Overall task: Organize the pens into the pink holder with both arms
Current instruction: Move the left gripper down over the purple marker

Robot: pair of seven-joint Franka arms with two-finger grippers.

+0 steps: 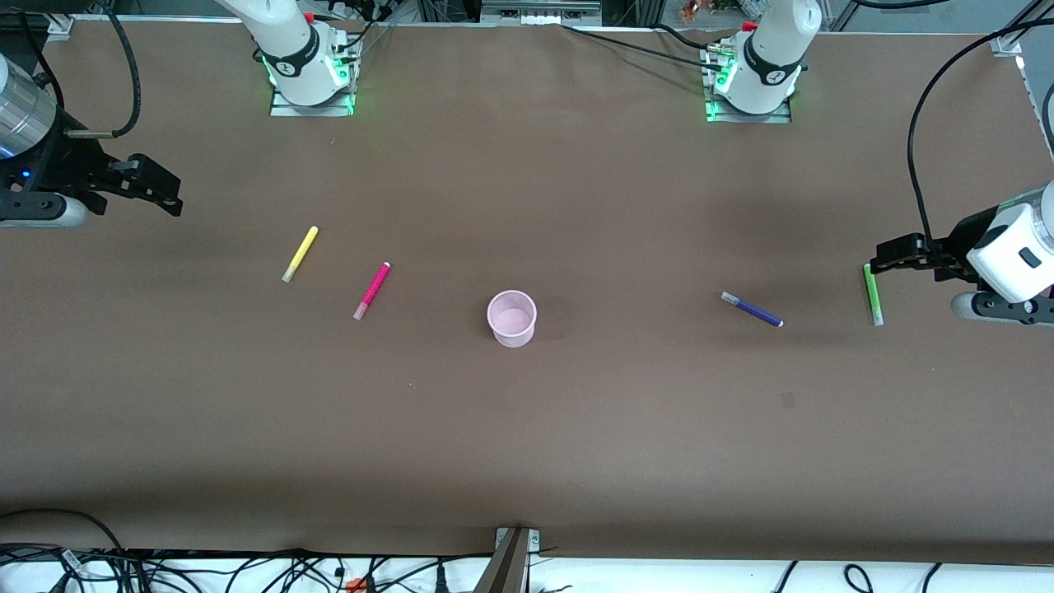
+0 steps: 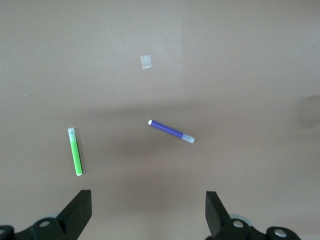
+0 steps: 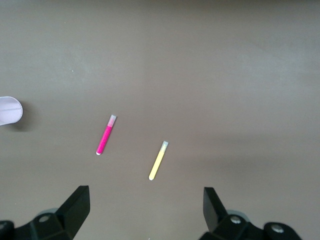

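Observation:
The pink holder (image 1: pixel 512 318) stands upright mid-table, with nothing in it. Four pens lie flat on the table. The yellow pen (image 1: pixel 300 254) and magenta pen (image 1: pixel 372 290) lie toward the right arm's end. The purple pen (image 1: pixel 751 310) and green pen (image 1: pixel 873 294) lie toward the left arm's end. My right gripper (image 1: pixel 174 196) hangs open and empty over the table's right-arm end; its wrist view shows the magenta pen (image 3: pixel 106 135), yellow pen (image 3: pixel 158 160) and holder (image 3: pixel 10 110). My left gripper (image 1: pixel 879 257) is open and empty, over the green pen's (image 2: pixel 75 151) end; the purple pen (image 2: pixel 171 131) lies apart.
A small pale tape patch (image 1: pixel 788 400) sits on the brown table cover, nearer the front camera than the purple pen. The arm bases (image 1: pixel 309 74) stand along the table's back edge. Cables lie past the table's front edge.

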